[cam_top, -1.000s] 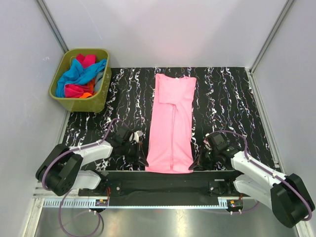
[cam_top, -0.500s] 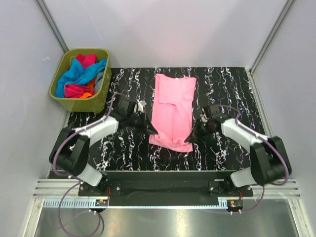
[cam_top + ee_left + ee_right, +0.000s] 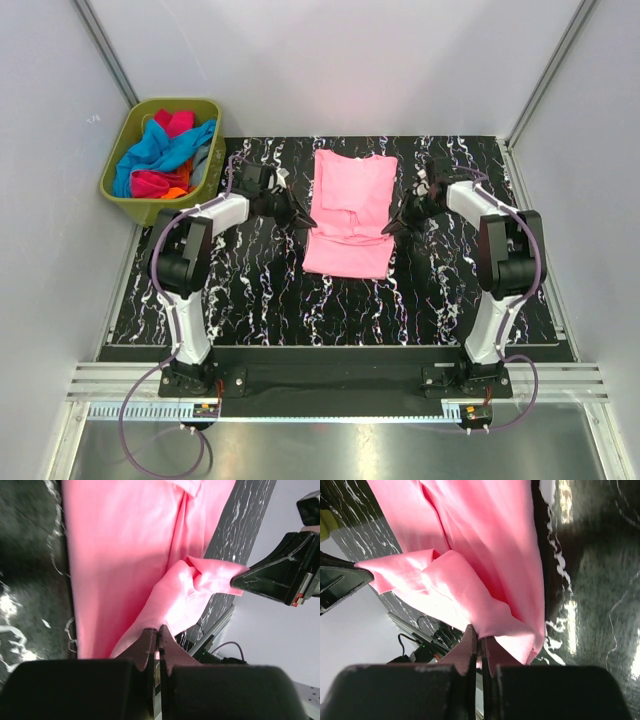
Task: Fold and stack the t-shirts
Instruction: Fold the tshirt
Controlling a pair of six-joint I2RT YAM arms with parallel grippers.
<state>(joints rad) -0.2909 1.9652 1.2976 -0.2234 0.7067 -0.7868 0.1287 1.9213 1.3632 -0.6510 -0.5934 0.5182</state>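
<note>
The light pink t-shirt [image 3: 347, 212] lies in the middle of the black marbled table, its lower half doubled up over its upper part. My left gripper [image 3: 306, 221] is shut on the left corner of the shirt's lifted hem, seen as pink cloth [image 3: 120, 575] in the left wrist view. My right gripper [image 3: 388, 229] is shut on the hem's right corner, seen as pink cloth [image 3: 485, 565] in the right wrist view. Both hold the hem a little above the shirt's middle. More t-shirts in blue, magenta, orange and grey fill the bin [image 3: 164, 156].
The olive-green bin [image 3: 205, 200] stands at the table's far left corner. White walls close in the back and both sides. A metal rail with the arm bases [image 3: 330, 380] runs along the near edge.
Both grippers have carried the shirt's bottom hem from the near edge up toward the collar, folding the lower half over the upper. The arms now reach far out.
</note>
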